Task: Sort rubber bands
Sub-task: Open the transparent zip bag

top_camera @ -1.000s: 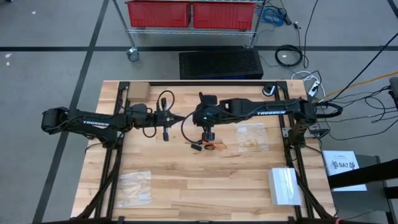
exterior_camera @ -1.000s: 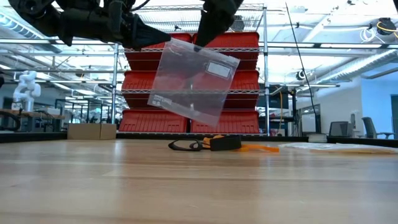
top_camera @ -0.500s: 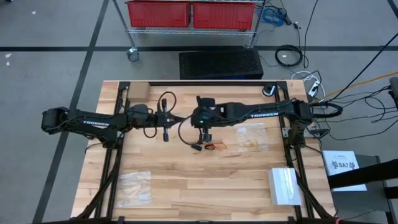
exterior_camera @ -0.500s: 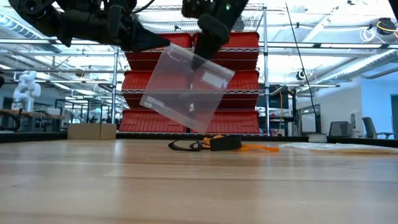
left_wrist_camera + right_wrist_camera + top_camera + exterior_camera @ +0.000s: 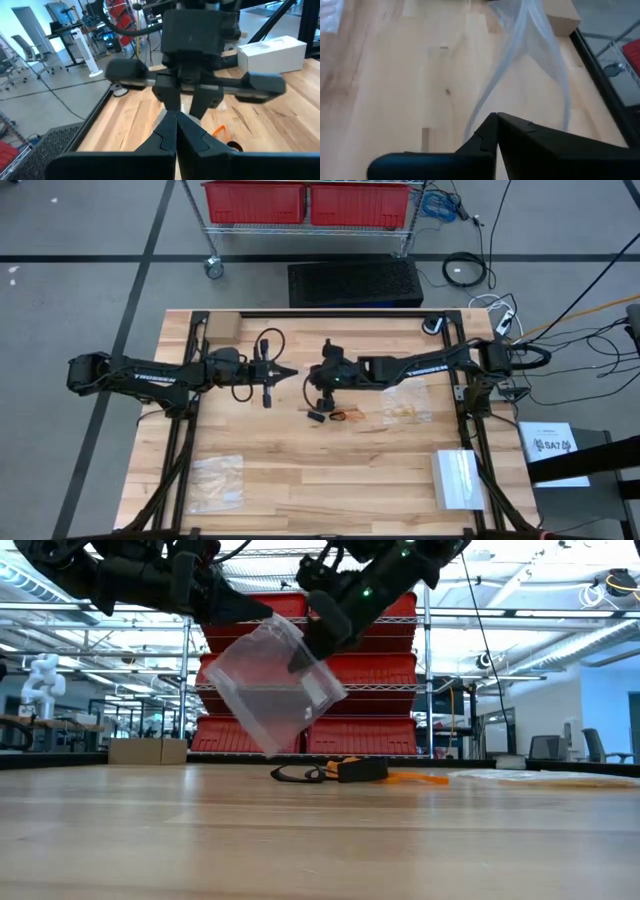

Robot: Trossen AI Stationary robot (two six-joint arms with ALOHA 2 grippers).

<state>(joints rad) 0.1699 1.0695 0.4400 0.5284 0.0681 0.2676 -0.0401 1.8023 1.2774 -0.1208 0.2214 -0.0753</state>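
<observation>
A: Rubber bands (image 5: 332,416), high view: a small cluster of black and orange loops on the wooden table (image 5: 300,480), near the middle, just on the near side of the right gripper (image 5: 316,385) and apart from it.

B: And the grippers there?

A: Left gripper (image 5: 290,373) points right at mid-table, fingers pressed together. The right gripper faces it from the right, fingers likewise together. A clear bag (image 5: 302,383) hangs between the two tips, barely visible from above. Readable writing: "TROSSEN" on both arms. Other items: a second clear bag (image 5: 218,480) at the near left, a third (image 5: 404,400) right of the bands, a white box (image 5: 456,478) at the near right, a small cardboard box (image 5: 221,327) at the far left.

B: Low view?

A: Rubber bands (image 5: 340,772) lie flat on the table, well below both grippers. The clear bag (image 5: 270,688) hangs tilted in the air, pinched at its top edge by the left gripper (image 5: 262,612). It carries a white label; I cannot read it. Red bins (image 5: 370,730) on a wire rack stand behind.

B: Wrist views?

A: Left wrist: its own fingers (image 5: 165,137) closed tip to tip, the right gripper (image 5: 187,102) opposite, an orange band (image 5: 220,132) on the wood below. Right wrist: fingers (image 5: 487,132) shut on nothing at the open mouth of the clear bag (image 5: 540,55); no bands in sight.
</observation>
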